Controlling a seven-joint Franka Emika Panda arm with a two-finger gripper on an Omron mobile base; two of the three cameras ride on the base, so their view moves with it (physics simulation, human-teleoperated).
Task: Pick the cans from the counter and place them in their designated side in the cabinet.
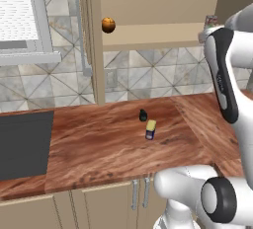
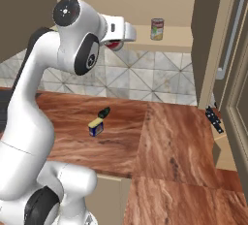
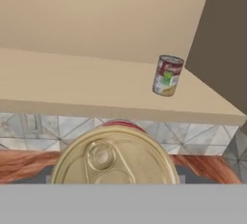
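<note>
- The wall cabinet (image 3: 96,88) had plenty of bare shelf near the soup can (image 3: 167,75).
- Our gripper (image 2: 115,44) was clamped on the red-label can (image 3: 114,155), just below the shelf edge: rigid, slick metal, probably light.
- The blue can (image 1: 150,130) sat on the counter (image 1: 99,144); we'd pinch its sides.

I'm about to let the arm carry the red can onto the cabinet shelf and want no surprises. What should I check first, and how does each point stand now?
1. Red can in the gripper: ok, held up near shelf height.
2. Finger grip on it: cannot tell, the can's gold lid hides the fingers.
3. Free room on the cabinet shelf: ok, bare board left of the white-red-green can.
4. Can above the shelf's front edge: cannot tell.
5. Orange ball at the shelf's far left: ok, well aside.
6. Blue can: not ok, waiting on the counter.
</note>
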